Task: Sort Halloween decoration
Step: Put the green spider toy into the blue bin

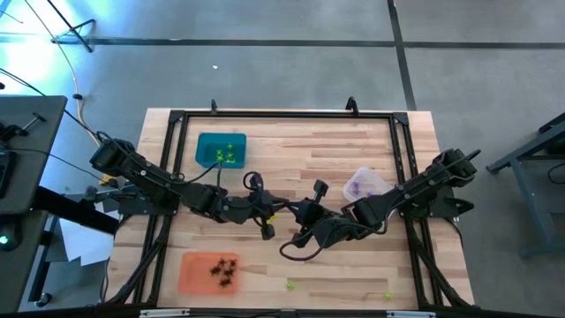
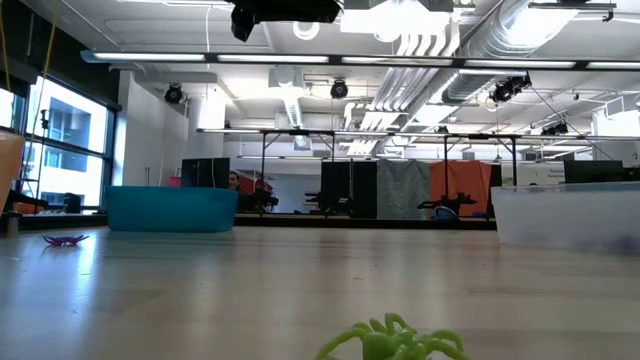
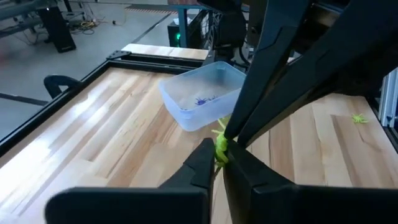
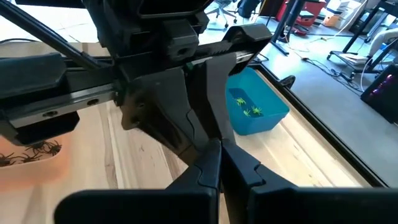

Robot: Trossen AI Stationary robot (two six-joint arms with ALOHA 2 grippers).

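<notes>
Left wrist view puts the story between two dark fingers: a yellow-green spider piece point(image 3: 220, 147) pinched in the left gripper point(image 3: 217, 163), which I hold over the middle of the table point(image 1: 309, 150), its jaws closed down to the width of that piece. The right gripper point(image 4: 219, 163) meets it there tip to tip, jaws pressed together with nothing visible between them.

From above, the two arms nearly touch at the table's centre, and that is my first worry: any sideways move of either arm could knock the other's fingers and flick the piece out of so slight a grip. I judge the hold to be on a leg or edge only, so a quick swing toward the teal tray point(image 1: 220, 149), near the far left corner and already holding yellow-green pieces point(image 1: 224, 157), might shake it loose.

The black pieces point(image 1: 223, 268) lie in the orange tray point(image 1: 190, 274) at the near edge's left side; a purple piece point(image 3: 201, 101) sits in the clear tray point(image 1: 364, 185) toward the right edge. Loose yellow-green pieces point(image 1: 290, 284) wait along the near edge, and one purple piece point(image 2: 64, 239) lies on bare wood. A dropped piece landing among those would cost me another pick.
</notes>
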